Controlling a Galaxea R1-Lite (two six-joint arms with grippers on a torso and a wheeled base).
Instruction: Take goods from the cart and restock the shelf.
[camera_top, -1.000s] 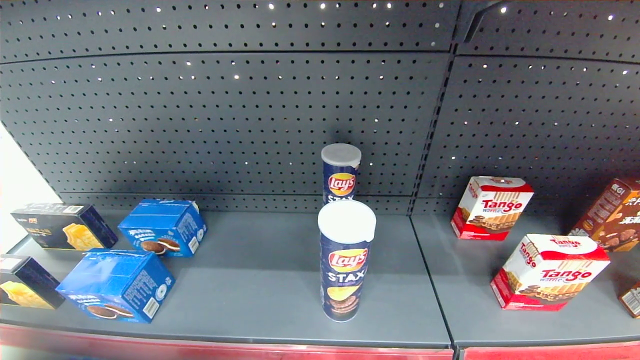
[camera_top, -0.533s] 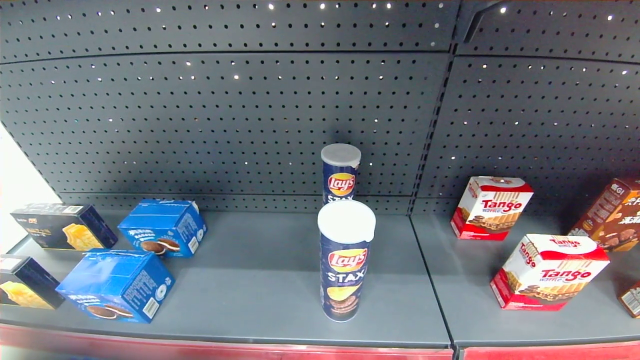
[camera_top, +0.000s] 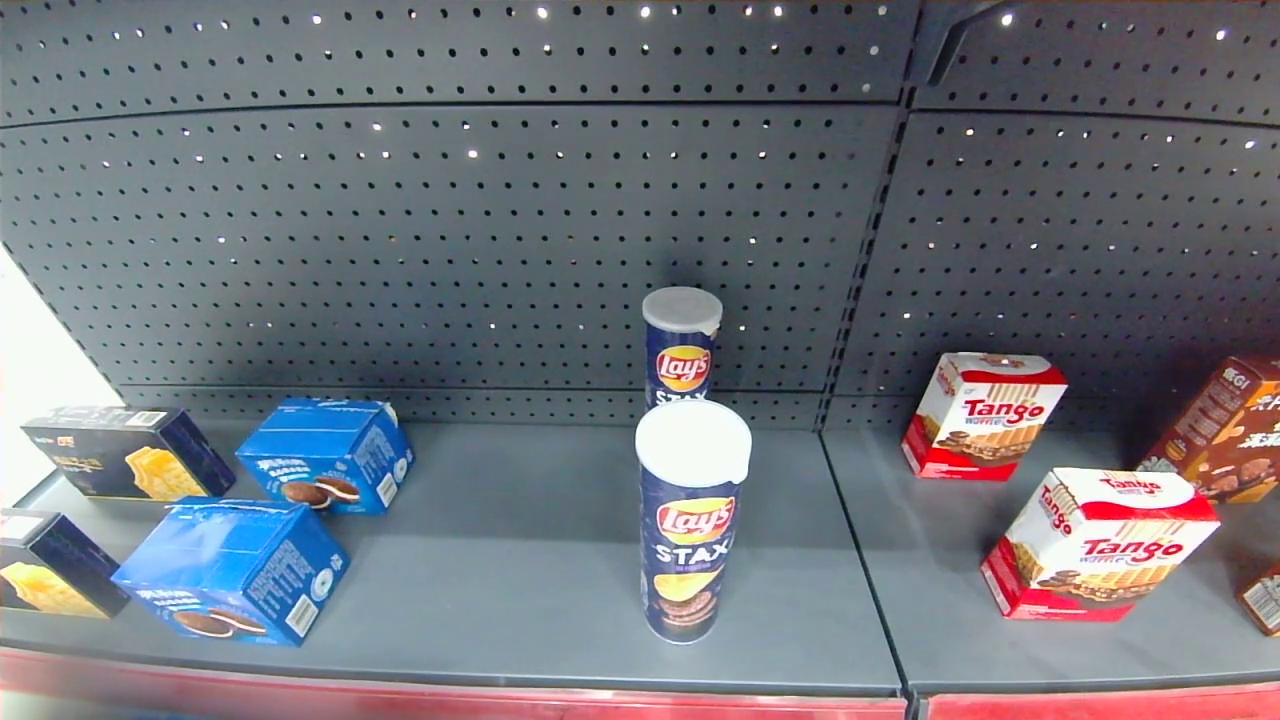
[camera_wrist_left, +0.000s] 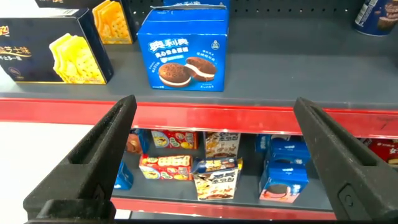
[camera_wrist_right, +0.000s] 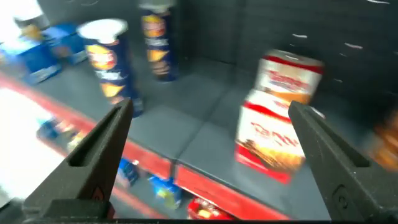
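Nothing on the shelf has shifted. Head view: bare shelf (camera_top: 520, 560) flanks the front chip can (camera_top: 690, 530), which half hides a second can (camera_top: 682, 345). Left wrist view: left pincer (camera_wrist_left: 214, 106) spread wide, empty, well left of that can. Right wrist view: right pincer (camera_wrist_right: 209, 107) likewise; front can blurred.

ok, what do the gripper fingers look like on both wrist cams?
The left gripper and right gripper match: two matte black fingers each, long angular bars narrowing toward the tips, with a stepped edge. Surfaces are plain and unmarked.

Dark pegboard backing (camera_top: 450, 220); snack boxes (camera_wrist_left: 211, 174) under red strip (camera_wrist_left: 199, 115)
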